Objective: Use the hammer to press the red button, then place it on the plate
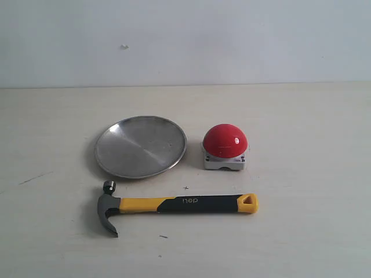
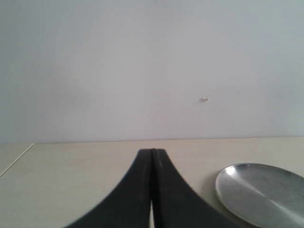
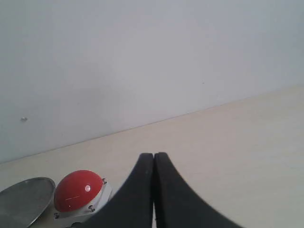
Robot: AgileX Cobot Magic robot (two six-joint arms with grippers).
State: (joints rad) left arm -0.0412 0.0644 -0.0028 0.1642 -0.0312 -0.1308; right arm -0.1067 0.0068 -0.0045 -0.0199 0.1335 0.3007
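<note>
The hammer (image 1: 174, 205) lies flat near the table's front, dark head to the left, yellow end with the triangular hole to the right. Behind it the silver plate (image 1: 141, 146) sits left of the red button (image 1: 225, 141) on its grey base. Neither arm shows in the exterior view. My left gripper (image 2: 152, 152) is shut with nothing between its black fingers, and the plate (image 2: 261, 192) lies beside it. My right gripper (image 3: 154, 155) is shut and empty too, with the red button (image 3: 76, 191) and the plate's rim (image 3: 23, 198) off to one side.
A pale wall (image 1: 185, 40) closes off the back of the light wooden table (image 1: 307, 191). A small white speck (image 1: 124, 46) marks the wall. A table edge line (image 2: 16, 159) shows in the left wrist view.
</note>
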